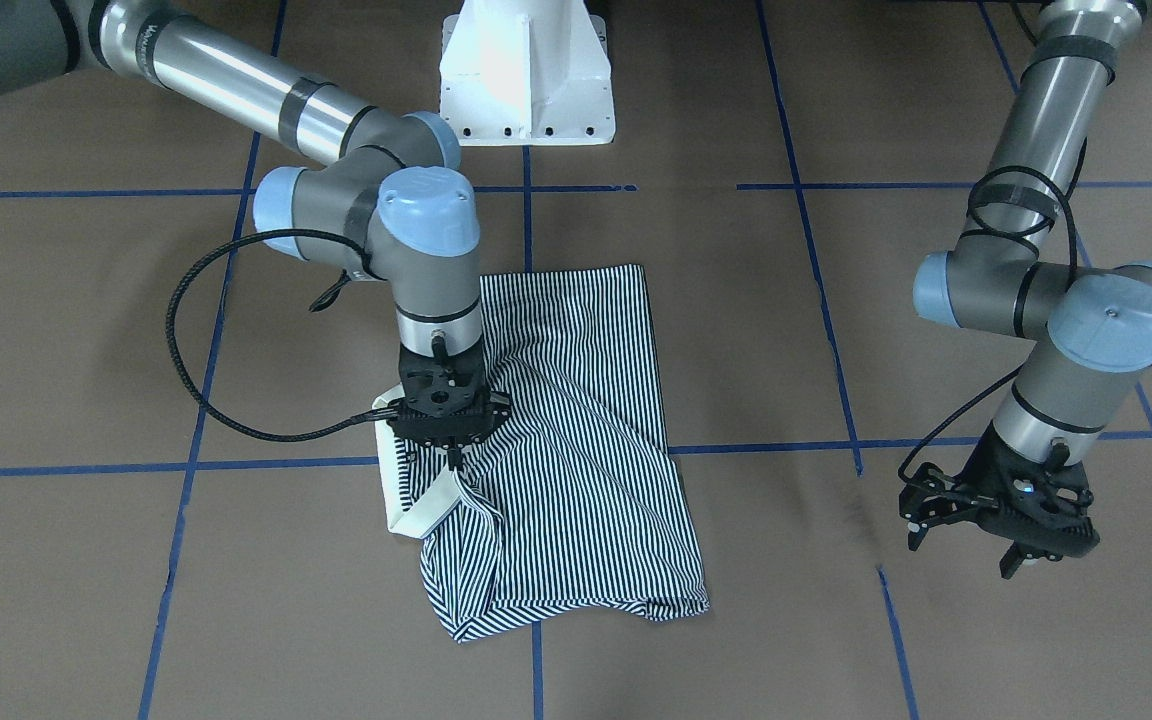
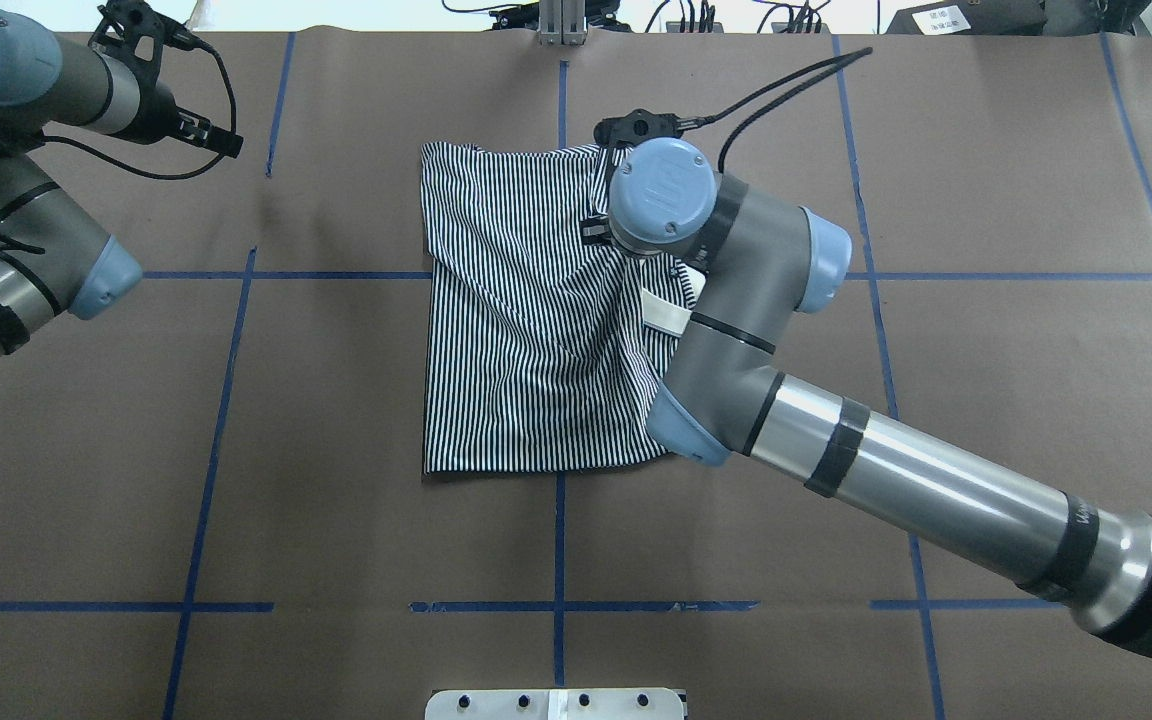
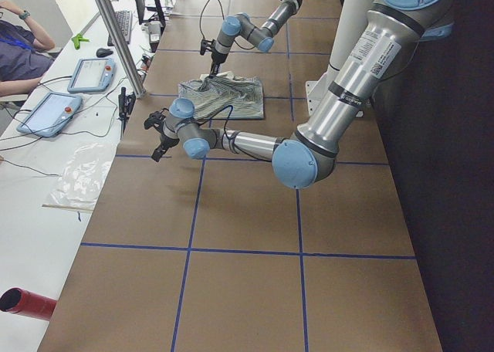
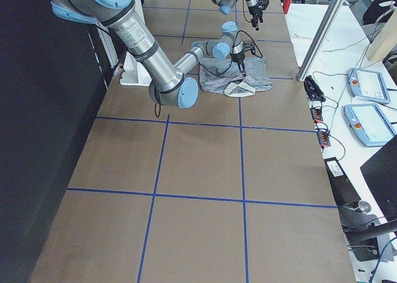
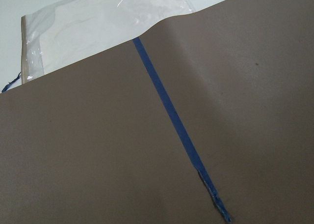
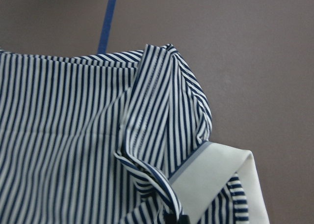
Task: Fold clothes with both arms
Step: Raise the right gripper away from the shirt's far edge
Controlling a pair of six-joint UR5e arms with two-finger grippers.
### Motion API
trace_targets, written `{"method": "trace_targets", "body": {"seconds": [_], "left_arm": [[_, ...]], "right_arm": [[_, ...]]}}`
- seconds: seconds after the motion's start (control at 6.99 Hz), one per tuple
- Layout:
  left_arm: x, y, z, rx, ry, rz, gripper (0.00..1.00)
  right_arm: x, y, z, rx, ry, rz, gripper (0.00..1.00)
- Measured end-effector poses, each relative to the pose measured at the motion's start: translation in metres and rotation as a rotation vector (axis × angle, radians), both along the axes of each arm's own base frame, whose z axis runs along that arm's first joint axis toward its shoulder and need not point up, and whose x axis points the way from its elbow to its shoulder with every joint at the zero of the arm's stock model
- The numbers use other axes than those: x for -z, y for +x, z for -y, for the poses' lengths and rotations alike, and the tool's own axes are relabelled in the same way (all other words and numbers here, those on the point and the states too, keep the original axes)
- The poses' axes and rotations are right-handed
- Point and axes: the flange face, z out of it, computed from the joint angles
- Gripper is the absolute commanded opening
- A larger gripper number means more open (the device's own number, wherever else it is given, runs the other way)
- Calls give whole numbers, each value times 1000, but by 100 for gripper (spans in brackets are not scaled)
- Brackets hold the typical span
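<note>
Left gripper, nearest the front camera, hangs above the brown table with its fingers spread apart, well clear of the cloth. The striped polo shirt lies partly folded at the table's centre, across a blue tape line. Right gripper: fingers closed on a raised pleat beside the cream collar. The white pedestal stands at the far edge

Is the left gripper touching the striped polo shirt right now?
Apart. The front-facing view shows the left gripper over bare table, a wide gap between it and the striped polo shirt.
</note>
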Motion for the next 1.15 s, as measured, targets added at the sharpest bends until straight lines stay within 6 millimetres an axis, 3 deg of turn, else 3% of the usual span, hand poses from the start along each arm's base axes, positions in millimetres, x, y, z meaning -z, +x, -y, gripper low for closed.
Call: {"method": "trace_targets", "body": {"seconds": [0.14, 0.57, 0.86, 1.15], "left_arm": [[0, 0, 0, 0, 1, -1, 100], [1, 1, -1, -2, 1, -1, 100], [0, 3, -1, 0, -5, -3, 100], [0, 3, -1, 3, -10, -5, 100]], "right_arm": [[-25, 7, -4, -3, 14, 24, 100], [-36, 13, -5, -3, 21, 41, 100], [-20, 20, 10, -23, 5, 18, 100], [14, 7, 34, -35, -44, -47, 100]]}}
